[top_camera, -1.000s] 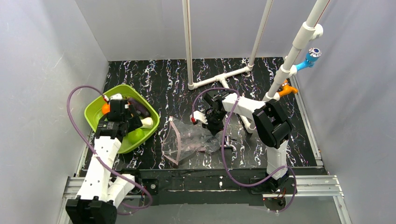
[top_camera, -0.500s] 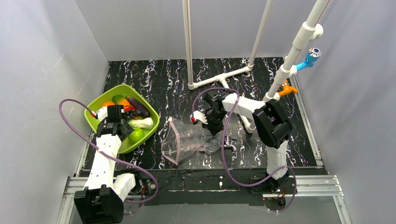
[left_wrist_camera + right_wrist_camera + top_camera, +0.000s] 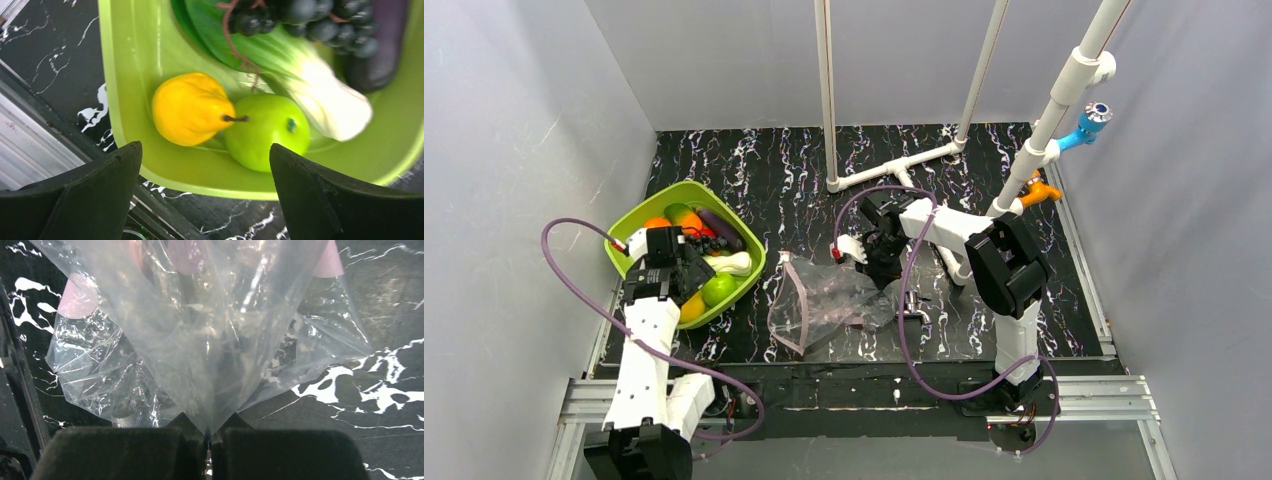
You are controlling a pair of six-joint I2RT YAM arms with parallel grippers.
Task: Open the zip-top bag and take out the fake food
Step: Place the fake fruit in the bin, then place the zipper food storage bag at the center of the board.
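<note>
- Top external: zip-top bag [image 3: 829, 300] lies crumpled on the counter [image 3: 754, 165] between the two arms. Its pink zip strip [image 3: 796, 300] is on the left side, just beside the lime-green tray [image 3: 742, 232].
- Right wrist: right jaws are closed, pinching a fold of the bag's clear film. The rest of the bag fans out from the pinch onto the counter.
- Left wrist: left jaws are wide open, hanging over the tray's near corner.
- Tray holds the fake food: yellow fruit [image 3: 190, 107] touching green round fruit [image 3: 267, 130], bok choy [image 3: 320, 95] behind them, dark grapes [image 3: 300, 20] over its leaves, eggplant [image 3: 380, 55] at far right.
</note>
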